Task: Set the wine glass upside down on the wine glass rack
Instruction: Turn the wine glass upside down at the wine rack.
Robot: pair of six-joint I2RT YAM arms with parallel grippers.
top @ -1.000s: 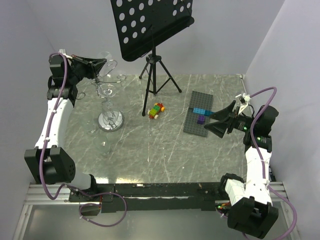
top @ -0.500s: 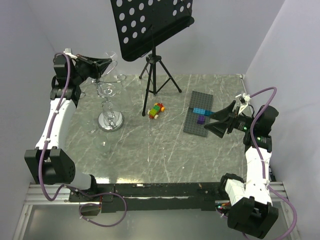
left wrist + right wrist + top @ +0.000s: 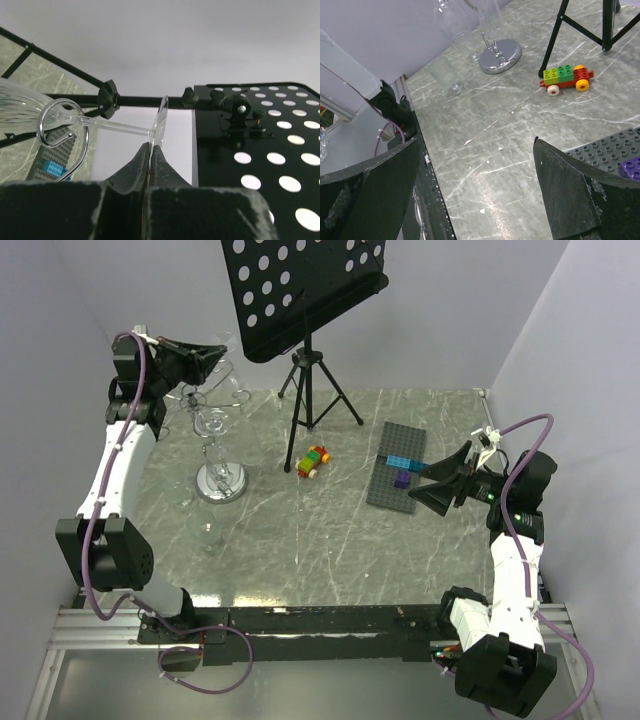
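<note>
Wine glass (image 3: pixel 115 125): held high among the hooks of the wine glass rack (image 3: pixel 221 482). Its foot disc is pinched edge-on between the clamped jaws of the left gripper (image 3: pixel 151 147). The stem runs about vertical through one curled hook, with the bowl beyond it. Right gripper (image 3: pixel 427 485): jaws wide apart, holding nothing, by the grey baseplate (image 3: pixel 398 455). Counter (image 3: pixel 330 530): also carries a toy car (image 3: pixel 314 461) and a music stand (image 3: pixel 318 380).

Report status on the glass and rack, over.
Left gripper shut on the wine glass foot. Stem sits in a hook of the rack. Right gripper open, well away. Music stand close beside the glass.
</note>
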